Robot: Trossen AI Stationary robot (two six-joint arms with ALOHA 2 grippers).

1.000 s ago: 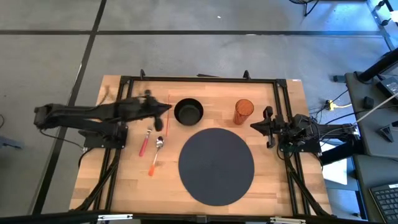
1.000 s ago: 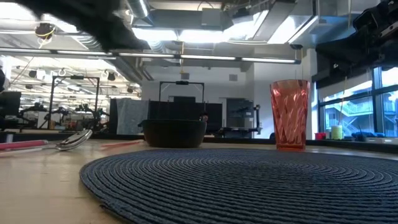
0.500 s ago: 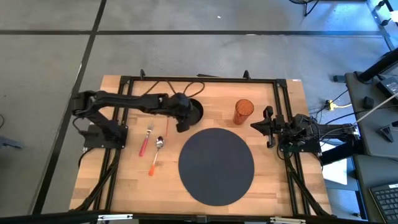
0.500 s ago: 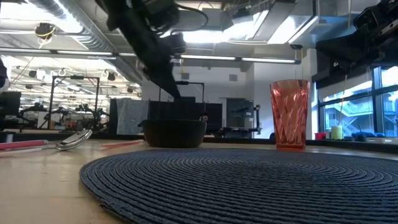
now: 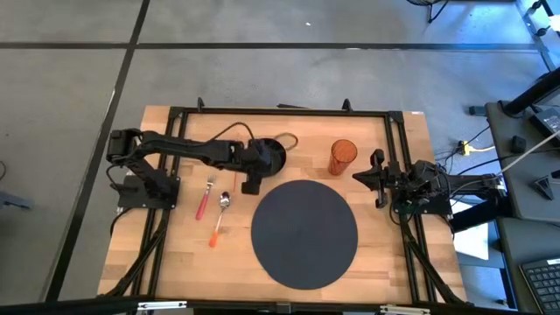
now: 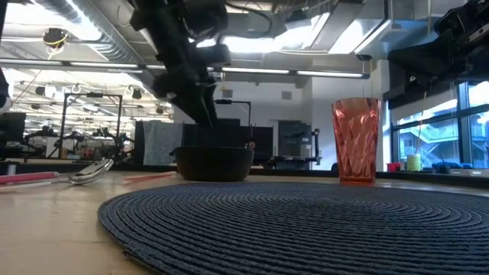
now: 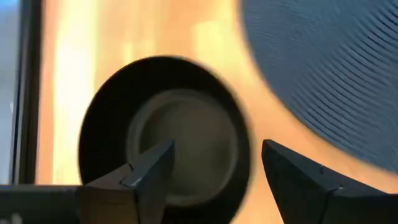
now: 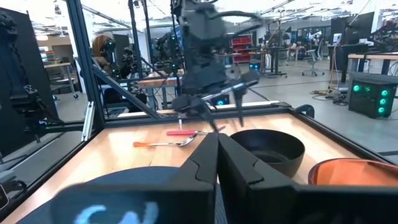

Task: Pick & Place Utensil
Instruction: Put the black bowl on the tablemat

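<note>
A black bowl stands at the table's far middle. My left gripper hangs open just above it, fingers pointing down; the low view shows its tips short of the bowl's rim. In the left wrist view one finger stands over the bowl's inside and the other over the table outside the rim. A red-handled fork and an orange-handled spoon lie flat on the table left of the bowl. My right gripper waits shut at the right edge.
A round dark woven placemat covers the table's near middle. An orange tumbler stands upright to the right of the bowl. A black frame runs along the table's edges. Bare wood shows at the near left.
My left arm has swung from the table's left side toward the bowl and come down over it, fingers now pointing down above its rim. The left gripper has opened. Bowl, fork and spoon have stayed where they were.
</note>
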